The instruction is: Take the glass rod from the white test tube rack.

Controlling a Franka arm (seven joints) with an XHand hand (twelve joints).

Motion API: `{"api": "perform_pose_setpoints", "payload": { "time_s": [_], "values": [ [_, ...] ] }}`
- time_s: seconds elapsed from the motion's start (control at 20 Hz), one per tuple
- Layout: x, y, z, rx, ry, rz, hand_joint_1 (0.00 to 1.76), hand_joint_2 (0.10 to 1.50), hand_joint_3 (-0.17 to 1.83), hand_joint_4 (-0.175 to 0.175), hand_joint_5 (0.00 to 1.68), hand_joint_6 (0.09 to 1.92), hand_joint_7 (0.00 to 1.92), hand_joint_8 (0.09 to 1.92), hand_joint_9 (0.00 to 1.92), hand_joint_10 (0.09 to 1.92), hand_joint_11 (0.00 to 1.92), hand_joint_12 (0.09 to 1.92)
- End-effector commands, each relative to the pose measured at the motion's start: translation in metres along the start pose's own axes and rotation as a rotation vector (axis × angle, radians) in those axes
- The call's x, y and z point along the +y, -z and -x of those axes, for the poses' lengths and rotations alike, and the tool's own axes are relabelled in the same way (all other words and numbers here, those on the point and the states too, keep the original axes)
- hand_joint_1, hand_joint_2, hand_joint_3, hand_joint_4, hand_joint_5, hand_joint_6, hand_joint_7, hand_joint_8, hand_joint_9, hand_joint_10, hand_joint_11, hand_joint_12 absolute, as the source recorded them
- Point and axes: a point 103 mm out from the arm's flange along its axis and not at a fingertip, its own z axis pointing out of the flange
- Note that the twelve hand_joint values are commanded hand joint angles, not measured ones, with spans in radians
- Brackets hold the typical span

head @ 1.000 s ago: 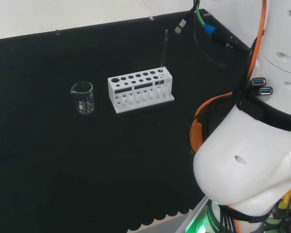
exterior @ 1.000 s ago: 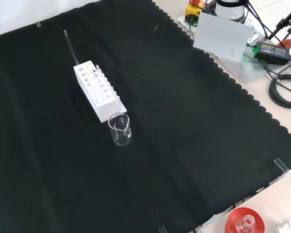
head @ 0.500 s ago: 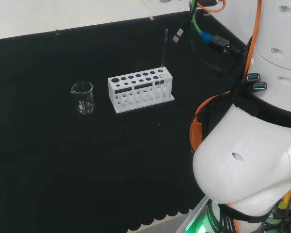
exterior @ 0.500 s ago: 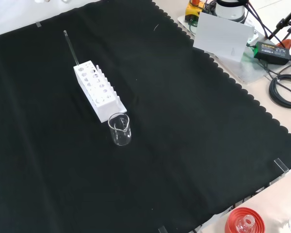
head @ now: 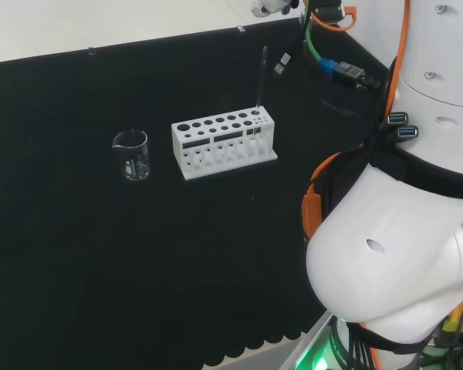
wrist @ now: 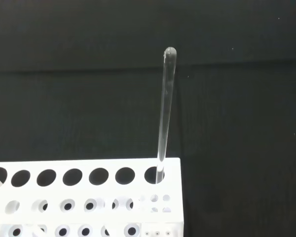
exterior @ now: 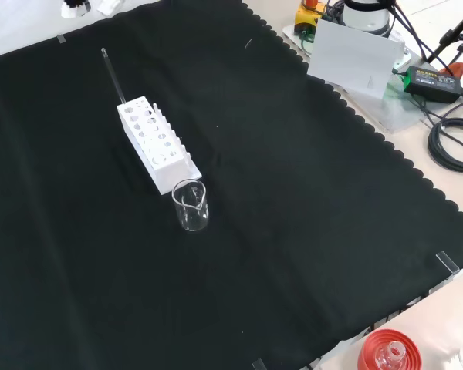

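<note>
The white test tube rack (head: pixel 224 139) stands mid-cloth, with the glass rod (head: pixel 261 77) upright in a hole at its right end in the head view. In the front view the rack (exterior: pixel 156 145) runs away from the camera and the rod (exterior: pixel 113 77) rises from its far end. The wrist view has the rod (wrist: pixel 165 108) close, standing in the end hole of the rack (wrist: pixel 89 197). A small part of the hand (head: pixel 266 6) shows at the head view's top edge, above and just right of the rod. It also enters the front view at the top, hand (exterior: pixel 77 8).
An empty glass beaker (head: pixel 131 154) stands left of the rack in the head view, nearer than the rack as beaker (exterior: pixel 190 206) in the front view. The arm's white links (head: pixel 401 254) stand at right. A red ribbed stand (exterior: pixel 386 353) sits off the cloth's near edge.
The hand has come into the top edge of the head and front views, nearer the rod. The arm's links have shifted slightly. Rod, rack and beaker have not moved.
</note>
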Motion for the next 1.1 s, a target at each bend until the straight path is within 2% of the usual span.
{"api": "perform_pose_setpoints", "payload": {
  "time_s": [0.05, 1.1],
  "values": [
    [0.003, -0.009, 0.002, 0.004, 0.01, -0.008, 0.47, 1.25, -0.17, -0.08, 0.31, 0.55, 0.6, 0.87, 0.75, 0.82, 0.56, 1.33],
    [0.023, -0.058, 0.0, -0.005, 0.03, -0.065, 0.47, 1.24, -0.17, -0.088, 0.31, 0.6, 0.62, 0.87, 0.79, 0.83, 0.61, 1.33]
  ]
}}
